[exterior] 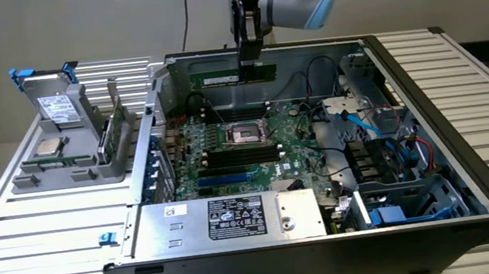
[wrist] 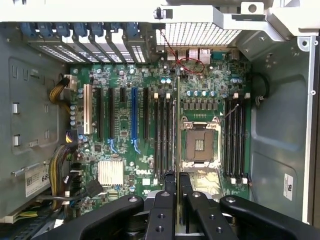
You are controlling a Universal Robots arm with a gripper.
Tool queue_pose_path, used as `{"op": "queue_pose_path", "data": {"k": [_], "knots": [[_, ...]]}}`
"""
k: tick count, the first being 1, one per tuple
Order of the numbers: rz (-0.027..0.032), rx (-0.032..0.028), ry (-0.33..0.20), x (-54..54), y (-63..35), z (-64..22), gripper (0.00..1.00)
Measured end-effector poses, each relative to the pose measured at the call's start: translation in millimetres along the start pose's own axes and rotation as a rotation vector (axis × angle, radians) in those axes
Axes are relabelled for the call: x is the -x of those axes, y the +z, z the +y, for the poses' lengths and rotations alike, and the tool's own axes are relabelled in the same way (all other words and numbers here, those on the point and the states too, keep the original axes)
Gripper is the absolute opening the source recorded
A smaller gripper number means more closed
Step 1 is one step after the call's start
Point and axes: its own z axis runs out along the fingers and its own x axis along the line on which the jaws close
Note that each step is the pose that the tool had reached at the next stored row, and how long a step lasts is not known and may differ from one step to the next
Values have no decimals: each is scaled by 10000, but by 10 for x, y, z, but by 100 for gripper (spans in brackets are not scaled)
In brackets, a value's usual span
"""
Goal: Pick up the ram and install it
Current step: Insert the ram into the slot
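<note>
The ram (exterior: 220,78), a long thin green stick with a white label, hangs level above the far part of the open computer case (exterior: 462,134). My gripper (exterior: 250,60) is shut on its right part from above. In the wrist view the ram (wrist: 178,125) shows edge-on as a thin line running out from between the black fingers (wrist: 170,186), with my gripper (wrist: 177,187) shut on it. Below it lies the green motherboard (wrist: 125,150), with black memory slots (wrist: 164,135) beside the processor socket (wrist: 200,145). The same slots (exterior: 241,155) sit below the socket (exterior: 246,133) in the exterior view.
A grey holder (exterior: 66,173) at the exterior view's left carries a boxy drive (exterior: 59,107) and a square silver chip (exterior: 49,146). A silver power supply (exterior: 226,219) fills the case's near side. Cables and a drive cage (exterior: 392,155) crowd the case's right.
</note>
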Motion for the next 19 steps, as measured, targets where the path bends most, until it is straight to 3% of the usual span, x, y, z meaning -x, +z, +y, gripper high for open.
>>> {"op": "queue_pose_path", "data": {"k": [19], "knots": [[-4,-3,41,-34,344,-61,15]]}}
